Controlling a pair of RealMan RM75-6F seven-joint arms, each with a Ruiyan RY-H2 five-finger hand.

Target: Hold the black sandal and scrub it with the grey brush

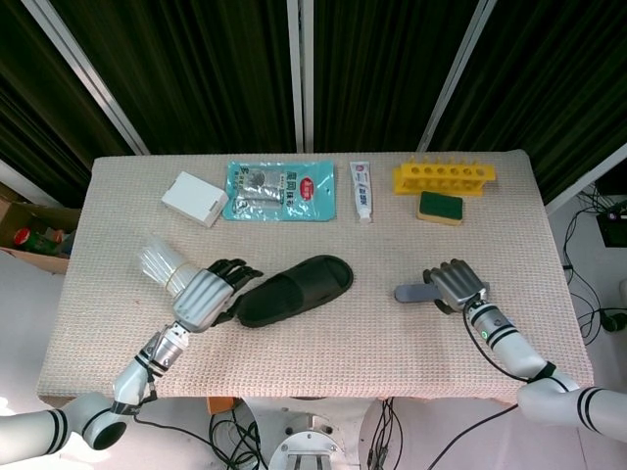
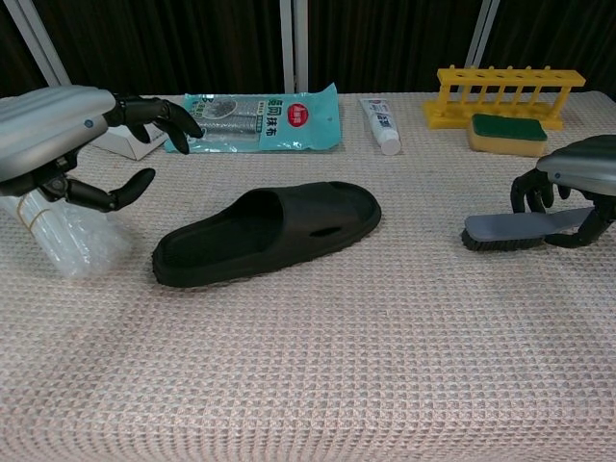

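Observation:
The black sandal lies flat on the table mat, toe pointing right. My left hand hovers just left of its heel, fingers spread and holding nothing, apart from the sandal. The grey brush rests bristles-down on the mat at the right. My right hand curls over its handle, fingers on the far side and thumb on the near side, letting go of it.
A bundle of clear plastic tubes lies under my left hand. Along the back stand a white box, a teal packet, a toothpaste tube, a yellow rack and a green sponge.

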